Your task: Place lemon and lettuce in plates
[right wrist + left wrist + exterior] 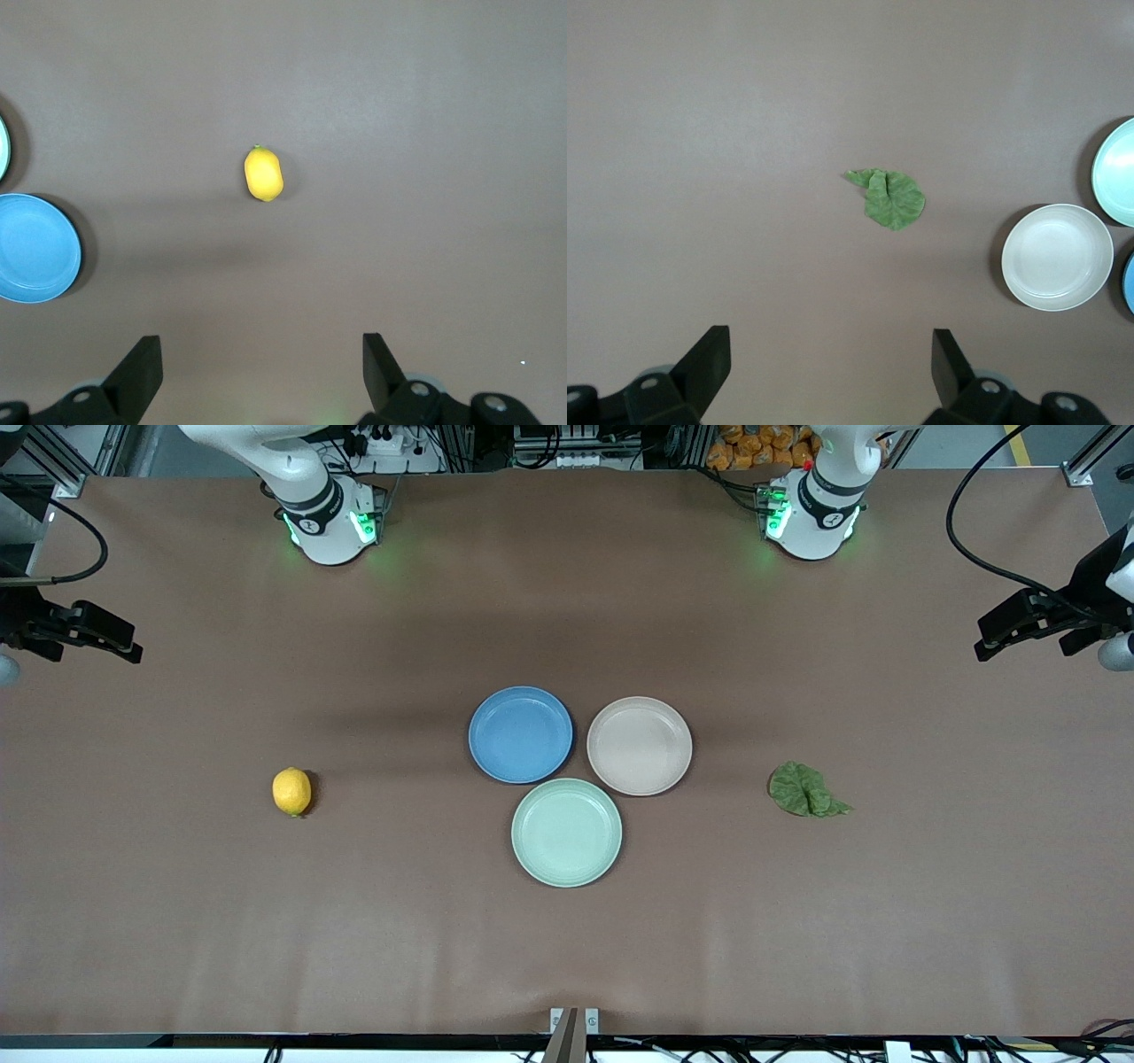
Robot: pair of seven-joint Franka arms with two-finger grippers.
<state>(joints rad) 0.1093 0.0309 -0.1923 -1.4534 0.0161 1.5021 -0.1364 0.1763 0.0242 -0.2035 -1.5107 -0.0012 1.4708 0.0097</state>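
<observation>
Pale mint-green round plastic plate (566, 833) nearest | small oval yellow lemon (291, 791) toward right arm's end of it, wrinkly dark green lettuce leaf (806, 789) toward left arm's | blue plate (520, 734) and pinkish-beige plate (639, 745) bare | we judge no step begun | left gripper (831, 367) and right gripper (262, 372) high over the table (177, 912), fingers spread, holding nothing | next we descend.

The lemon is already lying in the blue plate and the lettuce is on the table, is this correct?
Not quite. The lemon lies on the bare table toward the right arm's end, apart from the blue plate; the front view shows this. The lettuce is on the table, as you said.
</observation>
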